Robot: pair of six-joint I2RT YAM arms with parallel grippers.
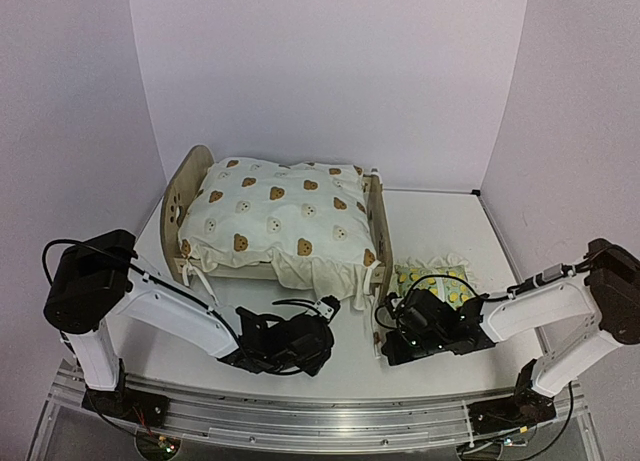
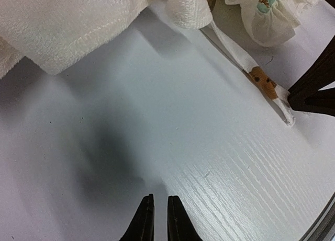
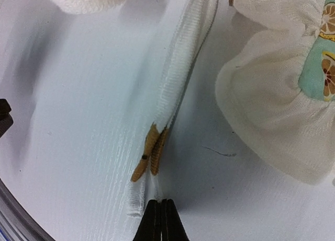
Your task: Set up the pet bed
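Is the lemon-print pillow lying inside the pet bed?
No, the lemon-print pillow lies on the table beside the pet bed, outside its rails.

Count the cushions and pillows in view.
2. The bear-print cushion lies on the pet bed; the lemon-print pillow sits on the table right of the bed. Another could be hidden beneath the cushion.
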